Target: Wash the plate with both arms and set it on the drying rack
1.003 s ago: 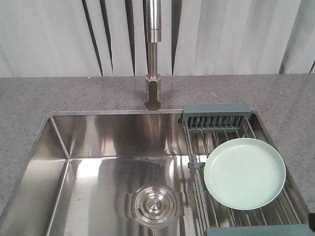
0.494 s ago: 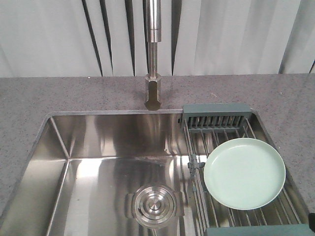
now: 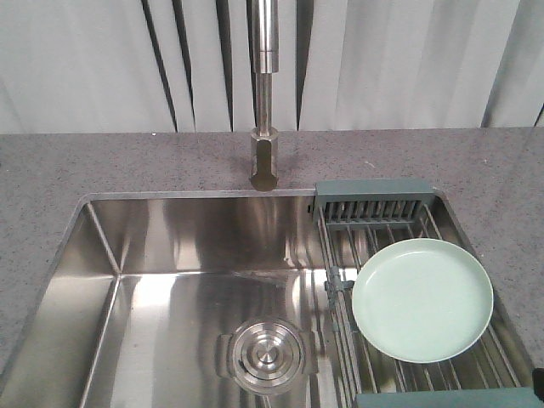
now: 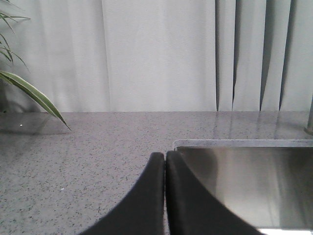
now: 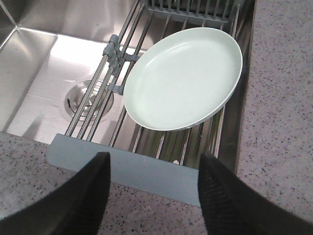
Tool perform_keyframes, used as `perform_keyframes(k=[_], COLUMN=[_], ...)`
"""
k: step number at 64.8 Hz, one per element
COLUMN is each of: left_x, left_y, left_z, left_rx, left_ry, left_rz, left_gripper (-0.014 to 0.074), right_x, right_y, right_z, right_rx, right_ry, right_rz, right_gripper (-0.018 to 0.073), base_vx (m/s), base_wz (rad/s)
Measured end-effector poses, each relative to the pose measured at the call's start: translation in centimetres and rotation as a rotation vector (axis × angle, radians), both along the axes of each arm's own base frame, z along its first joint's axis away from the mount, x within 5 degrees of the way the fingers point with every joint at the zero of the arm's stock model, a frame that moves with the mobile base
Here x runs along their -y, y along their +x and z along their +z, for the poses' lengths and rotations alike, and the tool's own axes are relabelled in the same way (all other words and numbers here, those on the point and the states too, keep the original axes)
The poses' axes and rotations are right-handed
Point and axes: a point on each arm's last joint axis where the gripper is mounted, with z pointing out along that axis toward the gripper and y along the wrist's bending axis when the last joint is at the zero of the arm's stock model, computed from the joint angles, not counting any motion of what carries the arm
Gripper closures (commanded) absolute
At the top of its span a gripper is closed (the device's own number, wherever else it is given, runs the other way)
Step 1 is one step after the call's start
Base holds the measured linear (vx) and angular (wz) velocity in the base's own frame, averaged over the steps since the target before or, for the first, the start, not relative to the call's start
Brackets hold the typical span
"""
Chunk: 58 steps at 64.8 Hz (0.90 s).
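Steel bars of drying rack (image 3: 387,228) carry plate (image 3: 422,299); left gripper (image 4: 165,161) pinched together, right gripper (image 5: 154,169) wide

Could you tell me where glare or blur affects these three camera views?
Front view: bright reflections streak the sink floor, while the plate is evenly lit. Left wrist view: the closed left hand is dark and soft-edged; the countertop is sharper. Right wrist view: glare whitens the basin by the drain; the open right hand looks blurred.
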Motion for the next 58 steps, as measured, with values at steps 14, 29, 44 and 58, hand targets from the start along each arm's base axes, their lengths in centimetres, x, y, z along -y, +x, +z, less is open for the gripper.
perform_keyframes(k=[14, 29, 44, 58], left_x=[0.00, 0.00, 0.00, 0.00], left_y=[0.00, 0.00, 0.00, 0.00], left_z=[0.00, 0.00, 0.00, -0.01], left_rx=[0.000, 0.000, 0.000, -0.001], left_ry=[0.000, 0.000, 0.000, 0.000], left_rz=[0.000, 0.000, 0.000, 0.000], left_gripper=[0.0603, 0.0603, 0.0603, 0.0603], right_x=[0.00, 0.00, 0.01, 0.64], right_y=[0.00, 0.00, 0.00, -0.99], right_z=[0.00, 0.00, 0.00, -0.05], right_rx=[0.000, 0.000, 0.000, 0.075], right_ry=[0.000, 0.000, -0.002, -0.044], right_rz=[0.000, 0.000, 0.000, -0.023], right_gripper=[0.0159, 0.0159, 0.0159, 0.0234], base_vx=[0.00, 0.00, 0.00, 0.00], base_wz=[0.00, 0.00, 0.00, 0.00])
